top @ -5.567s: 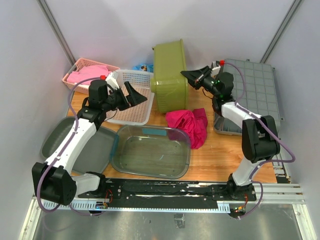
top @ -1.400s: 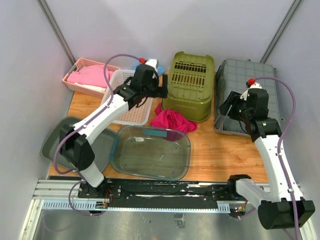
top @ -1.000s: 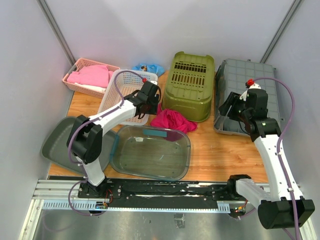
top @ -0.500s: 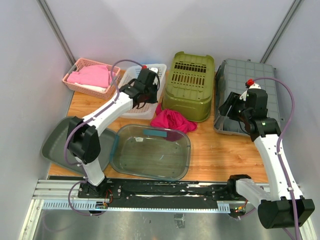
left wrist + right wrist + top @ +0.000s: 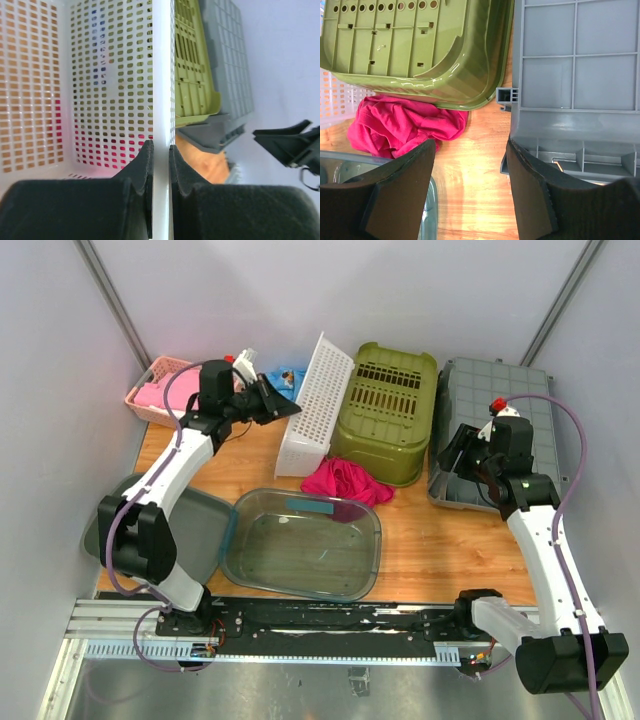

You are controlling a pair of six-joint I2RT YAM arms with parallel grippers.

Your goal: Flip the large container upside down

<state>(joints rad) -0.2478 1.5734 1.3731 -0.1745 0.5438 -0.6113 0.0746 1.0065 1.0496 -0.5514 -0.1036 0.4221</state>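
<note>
- The left pincer (image 5: 284, 410) reaches across the far left part of the surface (image 5: 440, 540) and is pinched on the rim of the white basket (image 5: 316, 405)
- In the left wrist view its two dark fingers (image 5: 141, 160) press from either side on the thin white edge of the white basket (image 5: 100, 75), with only that plastic wall between them
- The white basket stands up on one long side, steeply tilted, with its open mouth facing left towards the left pincer and its lattice bottom turned towards the green bin (image 5: 385, 415)
- The basket's lower edge rests on the wood just beside the red cloth (image 5: 345, 480); whether its back touches the green bin I cannot tell
- The green bin lies bottom up at the far middle, and just to its right the grey crate (image 5: 495, 410) is bottom up too
- The right pincer (image 5: 452, 452) hangs with its fingers spread wide and nothing between them, above the gap between the green bin (image 5: 420, 45) and the grey crate (image 5: 580, 65), well apart from the white basket
- A clear tub (image 5: 232, 530) sits near the front, and a pink basket (image 5: 150, 390) at the far left
</note>
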